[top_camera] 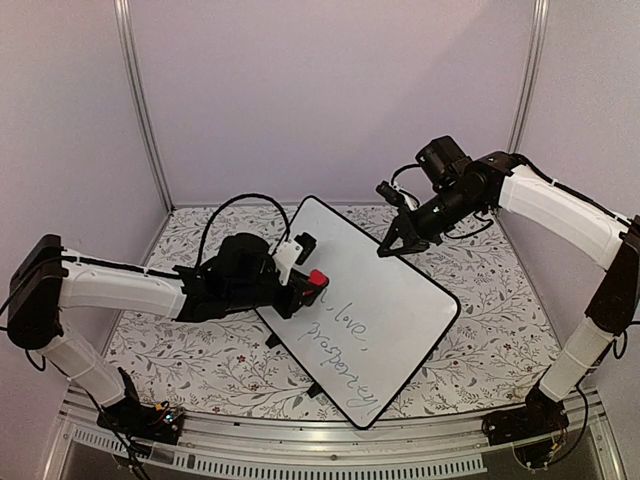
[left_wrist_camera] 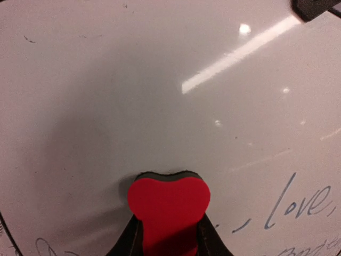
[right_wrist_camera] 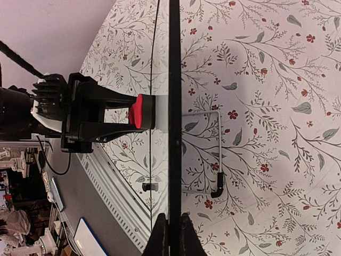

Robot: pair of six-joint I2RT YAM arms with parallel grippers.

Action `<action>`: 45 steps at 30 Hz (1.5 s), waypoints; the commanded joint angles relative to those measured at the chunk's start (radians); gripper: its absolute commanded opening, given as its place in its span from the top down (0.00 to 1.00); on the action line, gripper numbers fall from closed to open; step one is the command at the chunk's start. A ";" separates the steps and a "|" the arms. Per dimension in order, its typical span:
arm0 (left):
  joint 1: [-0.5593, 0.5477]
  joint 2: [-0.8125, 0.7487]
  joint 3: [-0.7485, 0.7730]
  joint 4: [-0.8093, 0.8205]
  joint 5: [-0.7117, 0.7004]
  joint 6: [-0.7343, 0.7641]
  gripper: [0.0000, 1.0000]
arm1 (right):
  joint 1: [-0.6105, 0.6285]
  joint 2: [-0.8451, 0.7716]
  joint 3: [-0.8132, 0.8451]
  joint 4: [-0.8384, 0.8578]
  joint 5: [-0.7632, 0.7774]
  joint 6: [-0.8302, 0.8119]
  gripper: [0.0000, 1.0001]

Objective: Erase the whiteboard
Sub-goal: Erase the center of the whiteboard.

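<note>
The whiteboard (top_camera: pixel 390 300) stands tilted across the middle of the table, with dark cursive writing (top_camera: pixel 345 350) on its lower half. My left gripper (top_camera: pixel 310 287) is shut on a red eraser (top_camera: pixel 317 278) whose dark felt face is pressed against the board's upper left part. In the left wrist view the eraser (left_wrist_camera: pixel 168 202) sits between the black fingers (left_wrist_camera: pixel 130 240) on the whiteboard (left_wrist_camera: pixel 160 90), with the word "love" (left_wrist_camera: pixel 298 205) to its right. My right gripper (top_camera: pixel 392 245) is shut on the board's far edge. The right wrist view shows the black rim (right_wrist_camera: pixel 174 80) clamped edge-on in that gripper (right_wrist_camera: pixel 173 226).
A floral cloth (top_camera: pixel 480 280) covers the table. Behind the board a wire stand (right_wrist_camera: pixel 217 154) rests on the cloth. Metal posts (top_camera: pixel 140 100) and pale walls enclose the back and sides. A slotted rail (top_camera: pixel 330 450) runs along the near edge.
</note>
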 commanded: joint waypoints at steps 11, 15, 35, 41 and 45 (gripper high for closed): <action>-0.012 -0.011 -0.108 -0.059 -0.029 -0.039 1.00 | 0.025 0.015 0.025 0.021 -0.040 -0.047 1.00; -0.013 -0.024 -0.131 -0.059 -0.040 -0.043 1.00 | 0.025 0.014 0.024 0.021 -0.040 -0.047 1.00; -0.013 -0.095 -0.170 -0.029 -0.032 -0.049 1.00 | 0.025 0.017 0.024 0.023 -0.041 -0.046 1.00; -0.013 -0.062 -0.068 -0.047 -0.025 -0.004 1.00 | 0.025 0.017 0.025 0.021 -0.039 -0.046 1.00; -0.014 -0.019 0.005 -0.068 -0.020 0.017 1.00 | 0.025 0.019 0.025 0.021 -0.038 -0.048 1.00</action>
